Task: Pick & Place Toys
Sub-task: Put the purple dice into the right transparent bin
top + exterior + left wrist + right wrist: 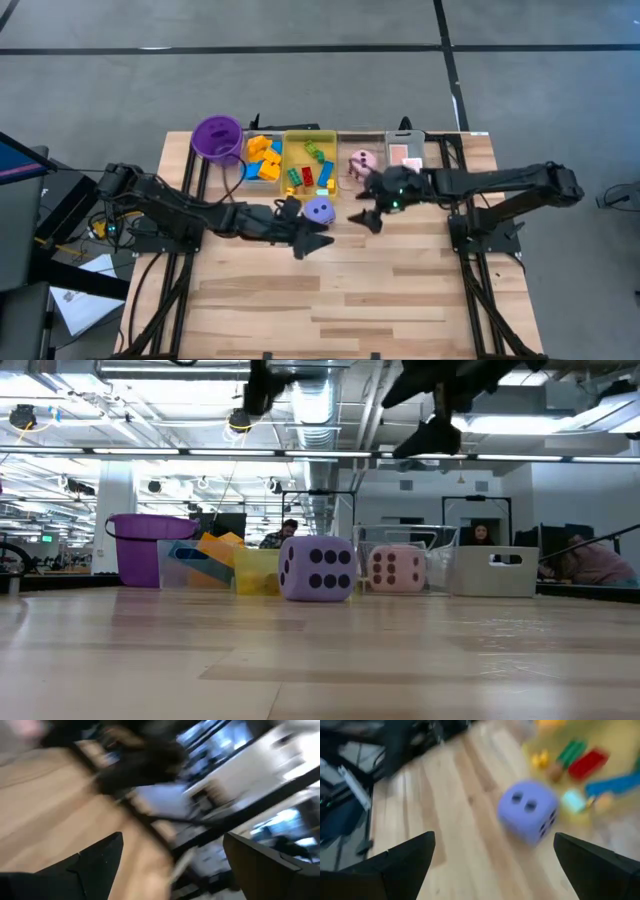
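Observation:
A purple die rests on the wooden table, in front of the trays; it also shows in the low view and the right wrist view. A pink die sits at the back, in what looks like a clear tray. Coloured bricks fill a clear tray and a yellow tray. My left gripper hovers open just near-left of the purple die. My right gripper hovers open to the die's right, pointing toward it. Both are raised above the table.
A purple round cup stands at the far left of the row. A tray with pink cards is at the row's right end. The near half of the table is bare wood. People sit in the room beyond.

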Controlling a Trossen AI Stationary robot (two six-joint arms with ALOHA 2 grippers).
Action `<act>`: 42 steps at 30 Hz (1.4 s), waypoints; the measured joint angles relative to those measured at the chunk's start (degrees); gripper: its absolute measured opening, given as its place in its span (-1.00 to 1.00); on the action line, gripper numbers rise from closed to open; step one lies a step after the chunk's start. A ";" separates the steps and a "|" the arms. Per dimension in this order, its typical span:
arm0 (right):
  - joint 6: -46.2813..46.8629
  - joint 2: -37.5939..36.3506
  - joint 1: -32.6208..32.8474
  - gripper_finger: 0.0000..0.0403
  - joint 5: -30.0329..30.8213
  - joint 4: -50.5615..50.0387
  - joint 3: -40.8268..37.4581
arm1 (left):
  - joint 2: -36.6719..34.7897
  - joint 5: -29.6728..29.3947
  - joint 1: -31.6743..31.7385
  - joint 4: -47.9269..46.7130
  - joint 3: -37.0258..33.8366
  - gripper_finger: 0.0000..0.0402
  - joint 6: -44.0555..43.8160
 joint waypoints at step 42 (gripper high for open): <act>-3.62 5.02 18.64 0.99 13.55 2.83 -0.81 | 8.85 1.24 15.17 -25.91 0.04 0.68 -6.43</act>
